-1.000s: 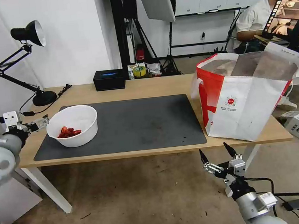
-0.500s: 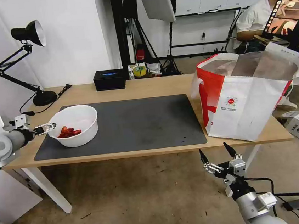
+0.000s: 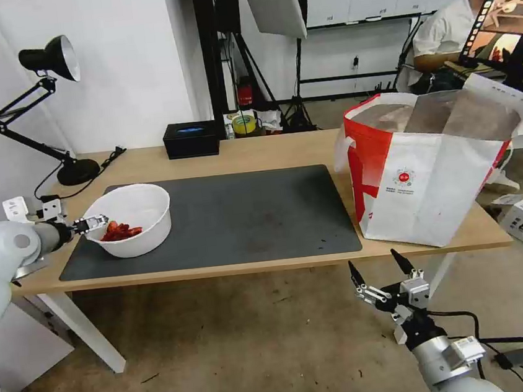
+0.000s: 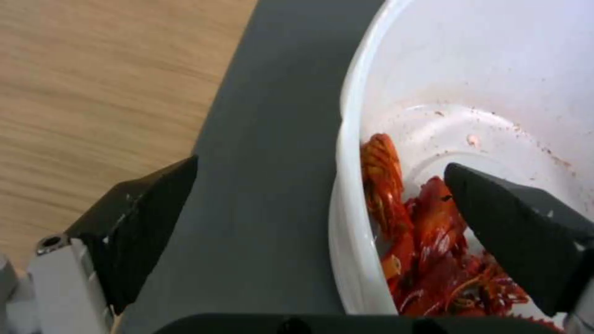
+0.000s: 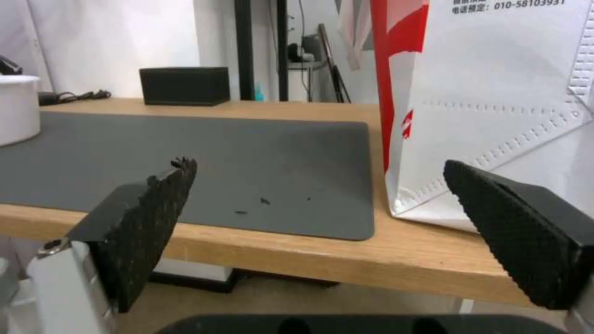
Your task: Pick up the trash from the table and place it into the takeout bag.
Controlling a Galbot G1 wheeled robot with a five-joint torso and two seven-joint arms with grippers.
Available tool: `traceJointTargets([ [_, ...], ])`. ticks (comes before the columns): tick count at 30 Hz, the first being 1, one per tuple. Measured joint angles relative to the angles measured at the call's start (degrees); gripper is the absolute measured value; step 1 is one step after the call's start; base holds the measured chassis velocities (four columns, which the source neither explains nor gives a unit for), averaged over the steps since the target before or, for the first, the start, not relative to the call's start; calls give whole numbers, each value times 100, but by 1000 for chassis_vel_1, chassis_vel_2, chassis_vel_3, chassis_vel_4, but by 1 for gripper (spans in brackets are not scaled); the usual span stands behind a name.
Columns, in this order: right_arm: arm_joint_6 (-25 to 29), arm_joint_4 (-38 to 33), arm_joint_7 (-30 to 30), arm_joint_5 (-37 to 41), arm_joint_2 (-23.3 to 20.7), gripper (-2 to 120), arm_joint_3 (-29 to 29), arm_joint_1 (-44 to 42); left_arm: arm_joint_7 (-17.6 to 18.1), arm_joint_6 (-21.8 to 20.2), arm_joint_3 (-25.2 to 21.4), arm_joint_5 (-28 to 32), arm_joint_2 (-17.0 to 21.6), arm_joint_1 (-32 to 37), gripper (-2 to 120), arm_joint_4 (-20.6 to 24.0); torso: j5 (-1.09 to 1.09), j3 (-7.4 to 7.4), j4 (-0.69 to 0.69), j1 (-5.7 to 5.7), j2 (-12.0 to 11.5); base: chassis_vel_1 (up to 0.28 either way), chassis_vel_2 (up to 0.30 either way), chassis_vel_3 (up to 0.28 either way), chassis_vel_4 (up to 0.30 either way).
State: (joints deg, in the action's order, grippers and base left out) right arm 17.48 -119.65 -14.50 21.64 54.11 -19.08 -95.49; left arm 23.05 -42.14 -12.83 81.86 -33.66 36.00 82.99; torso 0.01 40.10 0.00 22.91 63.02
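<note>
We see the left gripper (image 4: 322,204) with jaws apart astride the near rim of the white bowl (image 3: 128,219) at the counter's (image 3: 257,153) left end; right gripper (image 3: 378,271) idles, jaws spread, in front of the takeout bag (image 3: 435,184)

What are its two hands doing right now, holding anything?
Left hand: open, straddling the white bowl's rim.
Right hand: open, empty, in front of the table.

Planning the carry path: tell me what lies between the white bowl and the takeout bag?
Head view: bare dark grey mat separates white bowl from takeout bag.
</note>
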Motion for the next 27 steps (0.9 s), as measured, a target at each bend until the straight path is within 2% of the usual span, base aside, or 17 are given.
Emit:
traceJointTargets([
  [3, 0, 0, 0, 0, 0, 100, 0, 0, 42, -5, 35, 68, -21, -53, 100, -38, 0, 0, 0, 0, 0, 0, 0, 0, 0],
  [6, 0, 0, 0, 0, 0, 100, 0, 0, 192, -5, 101, 428, -91, -162, 100, -112, -1, 0, 0, 0, 0, 0, 0, 0, 0],
  [14, 0, 0, 0, 0, 0, 100, 0, 0, 229, -5, 146, 525, -69, -170, 95, -93, -2, 0, 0, 0, 1, 0, 0, 0, 0],
  [18, 0, 0, 0, 0, 0, 100, 0, 0, 218, -5, 174, 600, 3, -160, 85, -69, -2, 0, 0, 0, 0, 0, 0, 0, 0],
  [27, 0, 0, 0, 0, 0, 100, 0, 0, 164, -17, 232, 652, 113, -147, 54, 52, -3, 0, 0, 0, 0, 0, 0, 0, 0],
])
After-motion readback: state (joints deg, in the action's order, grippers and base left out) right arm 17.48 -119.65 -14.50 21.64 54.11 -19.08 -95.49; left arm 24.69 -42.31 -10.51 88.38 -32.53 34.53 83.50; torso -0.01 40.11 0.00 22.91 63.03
